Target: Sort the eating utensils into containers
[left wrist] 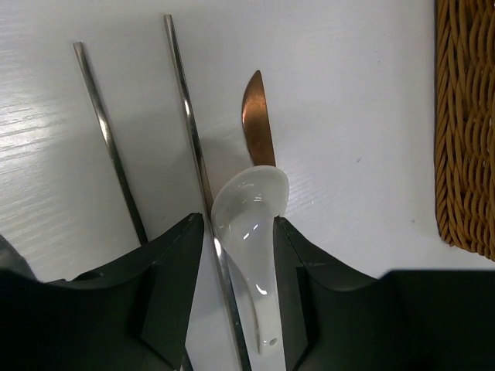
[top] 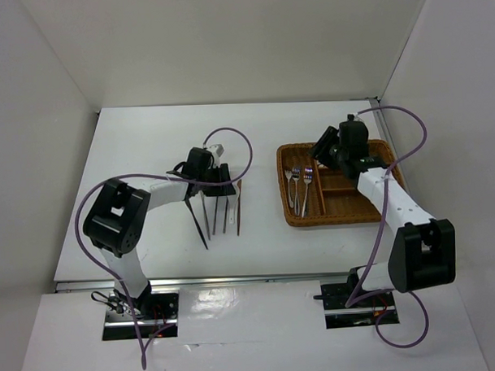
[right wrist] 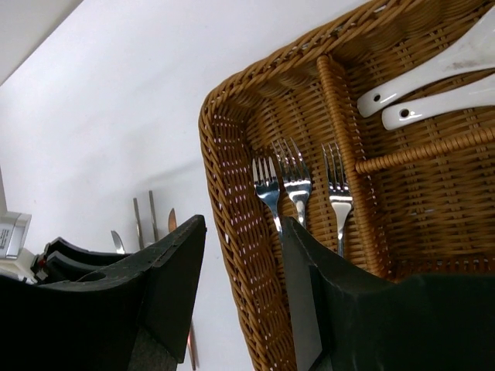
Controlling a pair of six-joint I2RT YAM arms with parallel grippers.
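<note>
under my left pincer (left wrist: pixel 238 222): one white spoon (left wrist: pixel 249 202)

it lies on the table (left wrist: pixel 363 93), at nine o'clock from the tray (left wrist: pixel 468 116). my left pincer is unclenched, one finger on each side of the handle. the spoon is glossy and stiff, and probably light, slippery and easy to chip, so i'd pinch the narrow handle gently. a grey stick (left wrist: pixel 189 131) lies close at its nine o'clock and a brown stick (left wrist: pixel 257 116) pokes out at twelve. my right pincer (right wrist: pixel 241 232) hangs released, holding nothing, over the forks (right wrist: pixel 295 185).
</note>
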